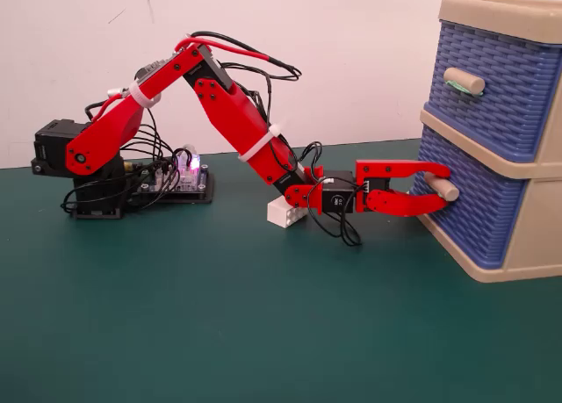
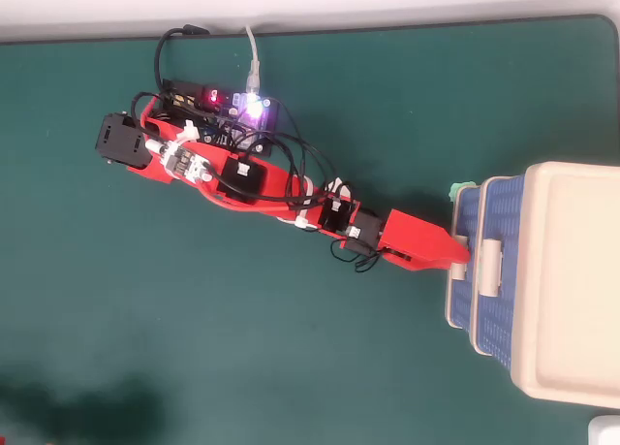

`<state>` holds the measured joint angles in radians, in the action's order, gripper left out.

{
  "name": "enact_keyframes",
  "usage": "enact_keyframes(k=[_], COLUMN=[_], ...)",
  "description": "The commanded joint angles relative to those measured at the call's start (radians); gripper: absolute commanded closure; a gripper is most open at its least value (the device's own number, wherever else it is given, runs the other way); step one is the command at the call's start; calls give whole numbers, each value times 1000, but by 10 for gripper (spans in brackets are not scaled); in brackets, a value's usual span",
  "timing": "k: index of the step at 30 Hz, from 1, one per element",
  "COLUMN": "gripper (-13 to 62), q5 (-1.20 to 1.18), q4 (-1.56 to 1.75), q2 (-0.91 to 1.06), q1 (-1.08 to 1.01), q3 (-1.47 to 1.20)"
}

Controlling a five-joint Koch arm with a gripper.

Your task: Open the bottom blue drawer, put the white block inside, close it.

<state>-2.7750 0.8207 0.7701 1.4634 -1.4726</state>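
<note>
A: At the cabinet's lower front, the gripper (image 1: 436, 190) has its two red jaws above and below the beige handle (image 1: 442, 190) of the bottom blue drawer (image 1: 470, 212). What makes this pull go well?

B: Close firmly on the handle first, then draw straight back along the table, away from the cabinet (image 1: 527, 271), keeping the wrist level. A slanted pull could jam the drawer or drag the light cabinet along with it (my guess only).

A: And the claw itself?

B: In the fixed view it is partly open: the upper jaw arcs over the handle, the lower one sits beneath it. I cannot tell if either pad is pressing on the handle. I see nothing else between the jaws. The overhead view shows only the top jaw reaching the drawer front.

A: The drawer?

B: It looks shut, or very nearly so, so the task is barely started.

A: Farther from the cabinet?

B: The white block (image 1: 287, 212) lies on the green table (image 1: 263, 333), partly behind the wrist, well apart from the drawer. Farthest off is the arm's base (image 1: 88, 179).
</note>
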Motion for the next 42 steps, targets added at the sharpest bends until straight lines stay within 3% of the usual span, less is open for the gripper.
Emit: enact_keyframes(k=[1,9,21,23,25,26,30,32,37,42], gripper=[575,575,567,459,233,168,151,153,154,154], q5=[11,2,-38,-37,-35,-34,-29,-29,-31,2], q4=[0,0,-3,-25,-35,-35,-91,-253,-1146,-1974], q2=[23,153,716,752,772,790,985,1132,1523,1445], q1=[11,-6,-104,-107,-107,-107,-124,-152,-166,-166], q3=[29,-143,-867,-899,-896,-896,-914,-927,-772,-322])
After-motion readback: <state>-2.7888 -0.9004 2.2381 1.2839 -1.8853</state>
